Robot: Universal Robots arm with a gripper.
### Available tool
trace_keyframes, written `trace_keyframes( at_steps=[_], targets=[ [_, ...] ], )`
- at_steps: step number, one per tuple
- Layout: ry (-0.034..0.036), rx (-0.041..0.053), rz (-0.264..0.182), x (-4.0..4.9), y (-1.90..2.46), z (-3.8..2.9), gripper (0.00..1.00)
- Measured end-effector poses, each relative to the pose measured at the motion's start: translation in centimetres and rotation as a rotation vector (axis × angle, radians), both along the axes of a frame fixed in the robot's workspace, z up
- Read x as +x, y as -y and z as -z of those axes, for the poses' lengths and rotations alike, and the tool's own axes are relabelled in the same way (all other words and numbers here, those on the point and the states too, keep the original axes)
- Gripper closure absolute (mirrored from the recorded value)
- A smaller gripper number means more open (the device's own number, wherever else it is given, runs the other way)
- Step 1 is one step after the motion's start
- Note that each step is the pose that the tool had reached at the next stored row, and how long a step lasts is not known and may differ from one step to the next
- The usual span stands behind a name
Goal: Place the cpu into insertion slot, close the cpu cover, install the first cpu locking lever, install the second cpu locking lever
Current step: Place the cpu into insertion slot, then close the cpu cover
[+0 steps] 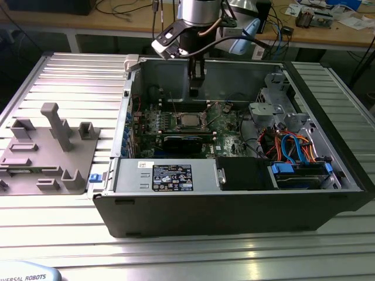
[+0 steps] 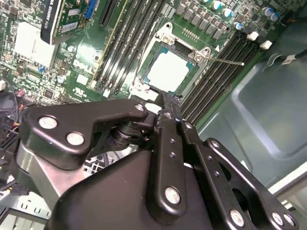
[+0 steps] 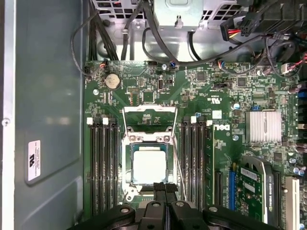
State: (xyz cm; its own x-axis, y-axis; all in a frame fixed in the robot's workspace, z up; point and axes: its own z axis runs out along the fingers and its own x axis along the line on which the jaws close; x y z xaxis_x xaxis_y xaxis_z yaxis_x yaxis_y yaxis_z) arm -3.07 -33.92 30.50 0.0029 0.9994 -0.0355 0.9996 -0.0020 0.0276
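The cpu [image 3: 149, 166] lies flat in the insertion slot [image 3: 130, 178] on the green motherboard [image 3: 218, 103], its silver top showing. The cpu cover [image 3: 149, 112] stands open, swung away from the slot with green board visible through its window. A thin wire locking lever [image 3: 179, 168] stands loose beside the slot and, in the second wrist view, this lever [image 2: 225, 61] sticks out free. My gripper [image 3: 166, 188] is shut and empty, with its tips well above the cpu. In the exterior view the gripper [image 1: 195, 93] hangs over the slot [image 1: 188, 121].
The motherboard sits inside an open computer case [image 1: 234, 211]. Memory slots [image 3: 101, 163] flank the socket on both sides. A heatsink [image 3: 263, 126] and an expansion card [image 3: 252, 179] lie nearby. Cables [image 1: 293, 143] and a power supply [image 1: 167, 175] fill the case. A grey fixture [image 1: 50, 149] stands outside.
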Motion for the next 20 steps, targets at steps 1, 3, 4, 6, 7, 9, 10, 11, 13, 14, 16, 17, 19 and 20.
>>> trace_keyframes(
  at_steps=[1, 3, 4, 6, 7, 9, 10, 11, 13, 14, 16, 17, 19, 20],
  targets=[
    [0.0, -0.0001, 0.0, 0.0, 0.0, -0.23, 0.89],
    [0.0, -0.0009, 0.0, 0.0, 0.0, -0.69, 0.89],
    [0.0, -0.0008, 0.0, 0.0, 0.0, -0.77, 0.89],
    [0.0001, -0.0005, 0.0, 0.0, 0.0, -0.87, 0.89],
    [0.0002, -0.0005, 0.0, 0.0, 0.0, -0.87, 0.89],
    [0.0001, -0.0007, 0.0, 0.0, 0.0, -0.88, 0.89],
    [0.0, -0.0008, 0.0, 0.0, 0.0, -0.89, 0.89],
    [0.0, -0.0007, 0.0, 0.0, 0.0, -0.89, 0.89],
    [0.0, -0.0007, 0.0, 0.0, 0.0, -0.89, 0.89],
    [0.0, -0.0007, 0.0, 0.0, 0.0, -0.9, 0.89],
    [0.0, -0.0007, 0.0, 0.0, 0.0, -0.9, 0.89],
    [0.0, -0.0007, 0.0, 0.0, 0.0, -0.9, 0.89],
    [0.0, -0.0009, 0.0, 0.1, 0.0, -0.91, 0.89],
    [-0.0001, -0.0009, 0.0, 0.17, 0.0, -0.91, 0.89]
  ],
)
